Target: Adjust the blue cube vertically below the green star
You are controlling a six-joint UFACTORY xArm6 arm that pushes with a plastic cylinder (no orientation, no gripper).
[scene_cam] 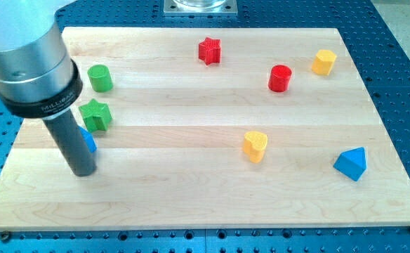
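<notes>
The green star (95, 114) lies near the left edge of the wooden board. The blue cube (89, 141) sits just below it, mostly hidden behind my rod; only its right edge shows. My tip (83, 171) rests on the board just below and slightly left of the blue cube, close to it or touching it; contact cannot be made out.
A green cylinder (100, 77) stands above the star. A red star (209, 50), a red cylinder (280, 78) and a yellow block (323, 62) lie along the top. A yellow heart (255, 146) is at centre, a blue triangular block (351, 164) at lower right.
</notes>
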